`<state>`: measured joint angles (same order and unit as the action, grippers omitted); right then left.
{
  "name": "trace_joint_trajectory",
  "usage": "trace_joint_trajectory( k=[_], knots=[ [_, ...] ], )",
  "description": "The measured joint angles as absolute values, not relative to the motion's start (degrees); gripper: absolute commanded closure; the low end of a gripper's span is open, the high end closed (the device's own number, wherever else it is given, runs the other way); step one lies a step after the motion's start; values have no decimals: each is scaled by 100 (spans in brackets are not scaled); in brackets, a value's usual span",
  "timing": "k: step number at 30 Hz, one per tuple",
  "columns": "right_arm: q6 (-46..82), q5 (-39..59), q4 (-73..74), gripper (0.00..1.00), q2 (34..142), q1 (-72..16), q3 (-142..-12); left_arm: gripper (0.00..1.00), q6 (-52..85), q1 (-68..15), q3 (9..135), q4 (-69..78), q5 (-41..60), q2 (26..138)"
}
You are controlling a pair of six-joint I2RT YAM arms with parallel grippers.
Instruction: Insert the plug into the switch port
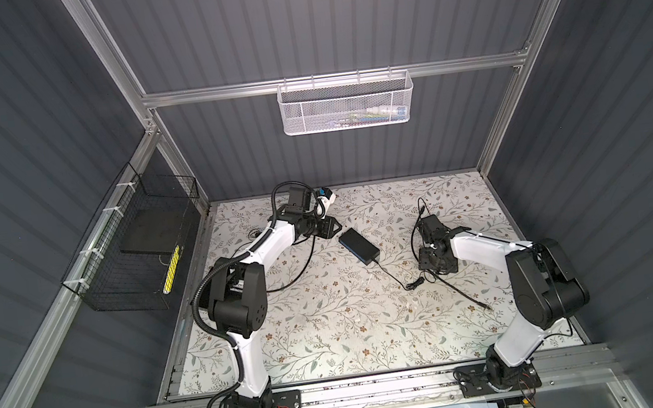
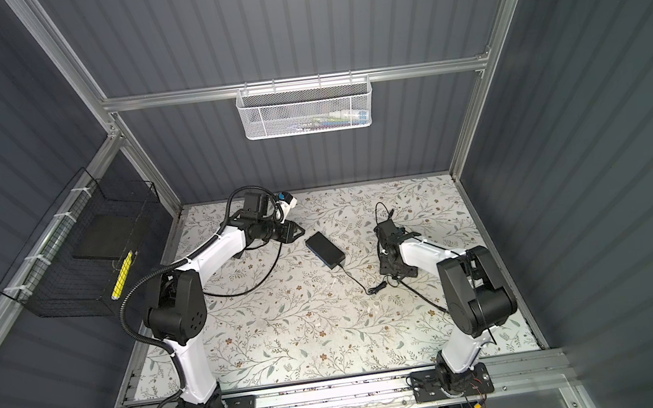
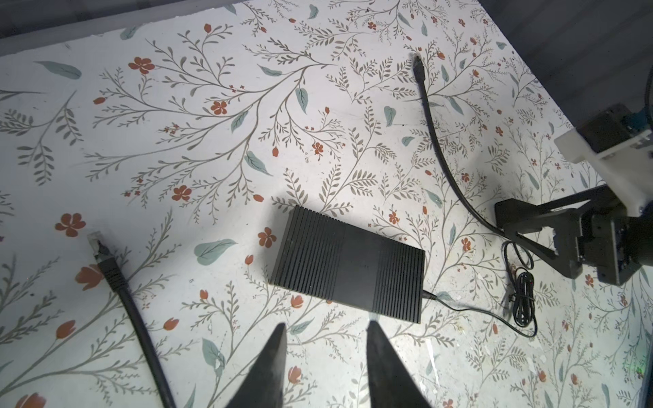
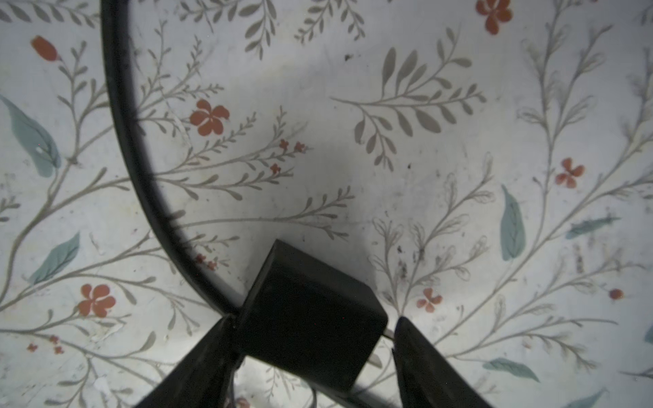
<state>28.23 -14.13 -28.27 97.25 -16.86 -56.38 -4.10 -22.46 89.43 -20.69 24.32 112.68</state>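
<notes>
The switch [image 1: 359,245] [image 3: 348,261] is a flat black ribbed box lying mid-table, and its blue side faces front-left. I cannot make out the switch port. A clear-tipped plug [image 3: 95,243] on a thick black cable lies beside my left gripper [image 3: 325,326], which is open and empty just short of the switch. A second plug [image 3: 418,63] [image 1: 488,308] lies toward the front right. My right gripper [image 4: 314,319] [image 1: 434,264] points down, open around a black power adapter [image 4: 304,303]. One finger touches it and the other stands off.
A thin cord [image 3: 477,311] runs from the switch to a small coil [image 1: 413,285] beside the right gripper. A white mesh basket [image 1: 345,104] hangs on the back wall. A black wire basket [image 1: 129,252] is on the left wall.
</notes>
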Motion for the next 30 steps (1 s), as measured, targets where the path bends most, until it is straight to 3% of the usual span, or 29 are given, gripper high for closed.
trace_joint_trajectory(
  k=[19,30],
  knots=[
    [2244,-958,-3212,30,10055,-1520,-6114,65,-434,-2246,8952,-2104,2427,11227],
    [2141,-919,-3328,48,10055,-1645,-6114,65,-438,-2246,8952,-2104,2421,11227]
  ],
)
